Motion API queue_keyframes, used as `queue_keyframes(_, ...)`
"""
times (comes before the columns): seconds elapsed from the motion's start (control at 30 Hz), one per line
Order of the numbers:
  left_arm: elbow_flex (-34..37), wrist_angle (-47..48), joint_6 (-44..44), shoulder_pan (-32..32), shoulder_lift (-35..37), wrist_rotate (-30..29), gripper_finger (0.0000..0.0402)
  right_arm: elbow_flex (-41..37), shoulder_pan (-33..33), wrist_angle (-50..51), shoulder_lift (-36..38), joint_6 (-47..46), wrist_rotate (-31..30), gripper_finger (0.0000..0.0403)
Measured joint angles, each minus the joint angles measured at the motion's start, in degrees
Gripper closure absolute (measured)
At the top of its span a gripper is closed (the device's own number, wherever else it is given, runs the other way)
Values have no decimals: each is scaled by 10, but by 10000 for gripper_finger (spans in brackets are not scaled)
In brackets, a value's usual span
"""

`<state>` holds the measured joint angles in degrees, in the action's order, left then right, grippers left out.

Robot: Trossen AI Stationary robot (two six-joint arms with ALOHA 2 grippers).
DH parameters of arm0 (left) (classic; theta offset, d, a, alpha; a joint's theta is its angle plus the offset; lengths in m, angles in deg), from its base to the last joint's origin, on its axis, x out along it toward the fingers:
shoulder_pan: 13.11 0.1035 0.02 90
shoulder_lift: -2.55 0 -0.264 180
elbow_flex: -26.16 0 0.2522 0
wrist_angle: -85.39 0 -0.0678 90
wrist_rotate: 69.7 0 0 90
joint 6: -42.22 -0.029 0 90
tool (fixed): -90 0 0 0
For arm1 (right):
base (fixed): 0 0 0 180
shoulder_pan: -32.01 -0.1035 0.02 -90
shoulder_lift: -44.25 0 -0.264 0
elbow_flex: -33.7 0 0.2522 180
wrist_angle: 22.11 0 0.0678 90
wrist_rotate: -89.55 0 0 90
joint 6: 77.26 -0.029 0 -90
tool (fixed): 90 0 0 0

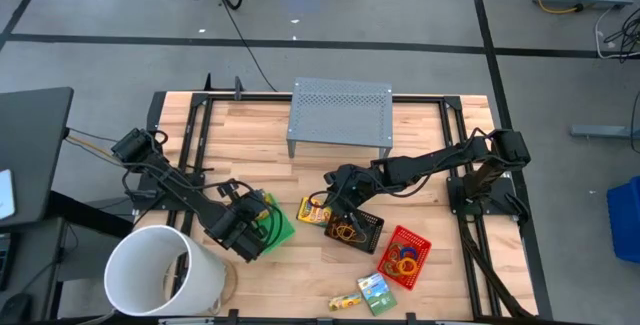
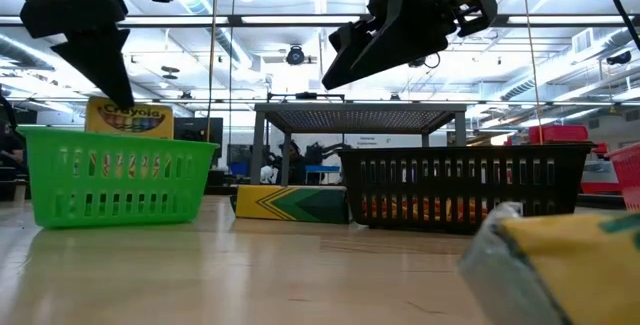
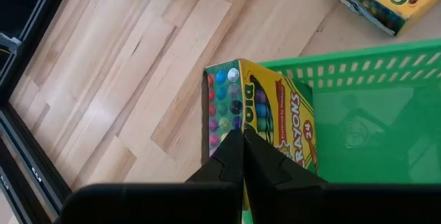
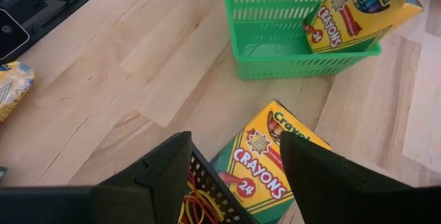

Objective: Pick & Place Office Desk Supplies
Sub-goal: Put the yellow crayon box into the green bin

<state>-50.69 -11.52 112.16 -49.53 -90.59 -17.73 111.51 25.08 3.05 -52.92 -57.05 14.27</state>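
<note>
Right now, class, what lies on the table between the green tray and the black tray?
A crayon box lies flat between the green tray and the black tray, seen in the high view; the low view shows it too.

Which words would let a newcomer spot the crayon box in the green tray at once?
Start at the white bucket; just beside it sits the green tray. The crayon box leans tilted over that tray's rim, unlike the other crayon box lying flat on the table.

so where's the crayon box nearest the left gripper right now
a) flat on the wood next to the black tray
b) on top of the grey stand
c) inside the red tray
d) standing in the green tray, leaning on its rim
d: the crayon box stands tilted in the green tray, its top poking over the rim, with the left gripper shut just above it.
</note>
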Motion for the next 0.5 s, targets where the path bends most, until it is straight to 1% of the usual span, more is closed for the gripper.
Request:
queue_keyframes(0.13,0,-7,-2,0,0,-1,382,0,0,0,0,0,0,172)
queue_keyframes(0.33,0,-45,-25,0,0,7,353,0,0,0,0,0,0,172)
queue_keyframes(0.5,0,-46,-25,0,0,7,317,0,0,0,0,0,0,172)
